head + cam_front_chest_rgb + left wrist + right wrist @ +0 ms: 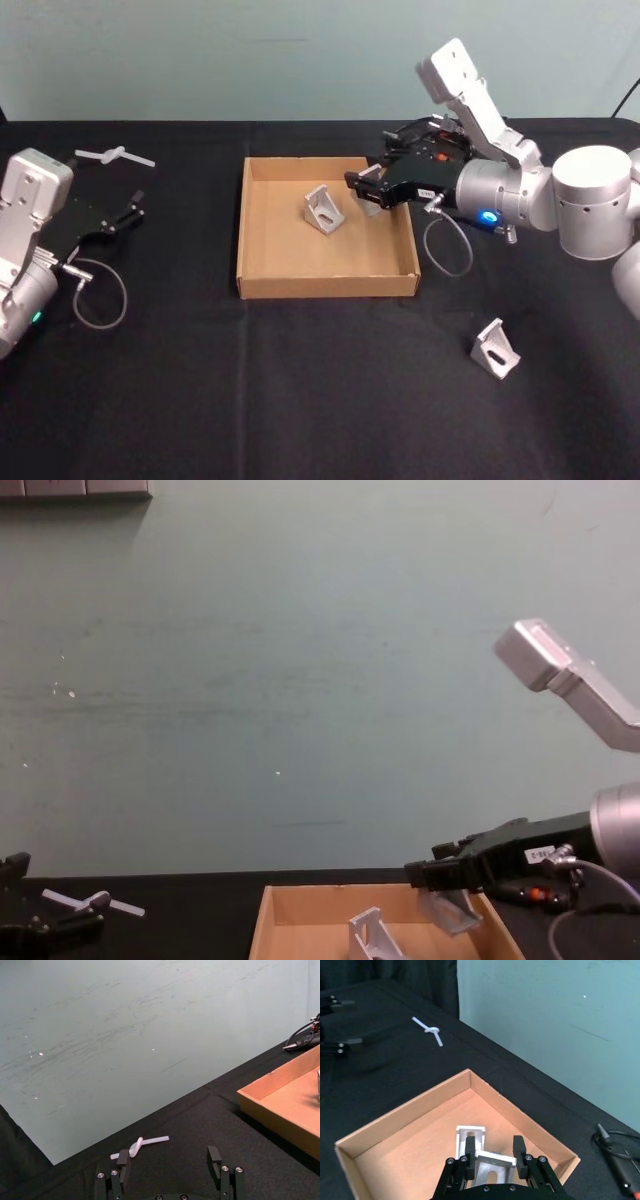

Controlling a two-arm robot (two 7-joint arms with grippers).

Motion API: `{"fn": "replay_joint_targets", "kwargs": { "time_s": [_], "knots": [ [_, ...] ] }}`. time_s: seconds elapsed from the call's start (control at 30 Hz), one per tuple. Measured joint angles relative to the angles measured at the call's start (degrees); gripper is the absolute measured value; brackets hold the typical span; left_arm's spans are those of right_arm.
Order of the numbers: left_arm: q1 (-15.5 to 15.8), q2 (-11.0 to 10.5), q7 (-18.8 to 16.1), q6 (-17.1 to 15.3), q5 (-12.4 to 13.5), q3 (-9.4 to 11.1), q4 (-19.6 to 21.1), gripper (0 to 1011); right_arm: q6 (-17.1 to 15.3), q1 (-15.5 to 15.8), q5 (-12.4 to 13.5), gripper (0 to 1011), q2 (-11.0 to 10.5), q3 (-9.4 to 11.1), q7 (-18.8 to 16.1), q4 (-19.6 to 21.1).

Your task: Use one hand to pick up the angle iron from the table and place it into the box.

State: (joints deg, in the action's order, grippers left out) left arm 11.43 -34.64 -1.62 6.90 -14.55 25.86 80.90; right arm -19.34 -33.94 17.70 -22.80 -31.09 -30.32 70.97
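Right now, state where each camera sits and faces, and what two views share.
Head: high up, looking down at the shallow brown cardboard box on the black table; both arms show.
Chest: lower, facing the pale green wall; right arm shows.
Left wrist: on that arm, facing a white plastic piece; open black left gripper shows.
Right wrist: above the box; black right gripper clamps a silver angle bracket.
Shared: head and right wrist show a second bracket in the box.

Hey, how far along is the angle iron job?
One angle iron already lies in the box. The right end effector holds a second angle iron above the box's right side, not yet released. A third angle iron waits on the table. The left end effector sits parked at the left, open.
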Motion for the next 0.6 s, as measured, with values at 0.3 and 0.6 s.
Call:
{"fn": "replay_joint_targets", "kwargs": {
  "time_s": [0.3,0.6],
  "knots": [
    [0.0,0.0,0.0,0.0,0.0,0.0,0.0,1005,1.2,-3.3,-1.6,448,3.4,-1.2,0.0,-7.0],
    [0.0,0.0,0.0,0.0,0.0,0.0,0.0,1005,0.4,-5.5,-3.4,448,6.6,-1.7,1.5,-11.3]
  ]
}}
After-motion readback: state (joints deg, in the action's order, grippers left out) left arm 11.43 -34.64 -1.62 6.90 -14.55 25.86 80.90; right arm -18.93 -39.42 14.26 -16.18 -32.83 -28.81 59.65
